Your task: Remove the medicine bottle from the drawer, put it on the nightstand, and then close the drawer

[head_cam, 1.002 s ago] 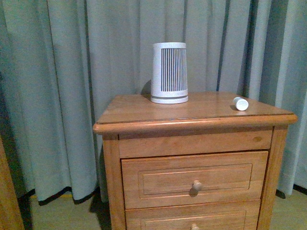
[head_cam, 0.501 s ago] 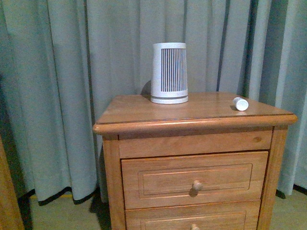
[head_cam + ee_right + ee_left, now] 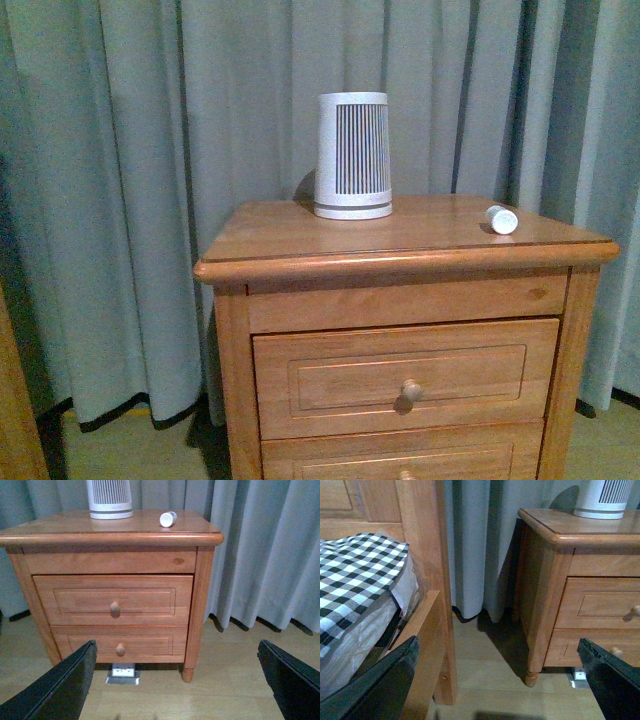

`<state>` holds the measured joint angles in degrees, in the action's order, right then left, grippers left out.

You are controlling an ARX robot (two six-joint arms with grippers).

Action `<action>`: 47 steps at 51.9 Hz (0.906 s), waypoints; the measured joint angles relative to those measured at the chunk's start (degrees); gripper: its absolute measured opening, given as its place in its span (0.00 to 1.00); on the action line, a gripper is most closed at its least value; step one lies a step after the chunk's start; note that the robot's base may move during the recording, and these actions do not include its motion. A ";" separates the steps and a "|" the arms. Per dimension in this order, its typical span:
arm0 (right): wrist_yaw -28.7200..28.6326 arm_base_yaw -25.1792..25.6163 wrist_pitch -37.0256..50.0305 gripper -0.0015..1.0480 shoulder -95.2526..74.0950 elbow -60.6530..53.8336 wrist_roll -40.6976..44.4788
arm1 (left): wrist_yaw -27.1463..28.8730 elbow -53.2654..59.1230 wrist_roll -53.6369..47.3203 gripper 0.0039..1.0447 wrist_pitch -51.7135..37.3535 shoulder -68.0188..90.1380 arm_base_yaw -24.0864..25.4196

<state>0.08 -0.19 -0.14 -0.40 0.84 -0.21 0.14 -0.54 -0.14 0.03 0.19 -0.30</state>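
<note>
Bottle on nightstand, drawer shut

The bottle [image 3: 502, 219] is seen lying on its side at the right of the nightstand [image 3: 300, 240] top, well apart from the ribbed device [image 3: 353, 153]. The drawer [image 3: 405, 377] is pushed in. Grey curtains [image 3: 150, 150] hang behind; a bed [image 3: 365, 580] stands left. Both grippers [image 3: 500, 680] [image 3: 175, 680] are spread wide, gripping nothing.
</note>
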 joint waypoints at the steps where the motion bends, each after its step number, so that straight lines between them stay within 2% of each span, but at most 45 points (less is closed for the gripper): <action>1: 0.00 0.00 0.00 0.93 0.00 0.00 0.00 | 0.00 0.00 0.00 0.94 0.00 0.00 0.00; 47: 0.00 0.00 -0.02 0.93 0.00 0.00 0.00 | 0.00 0.00 0.00 0.94 0.00 0.00 0.00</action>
<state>0.08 -0.19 -0.16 -0.40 0.84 -0.21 0.14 -0.54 -0.14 0.03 0.19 -0.30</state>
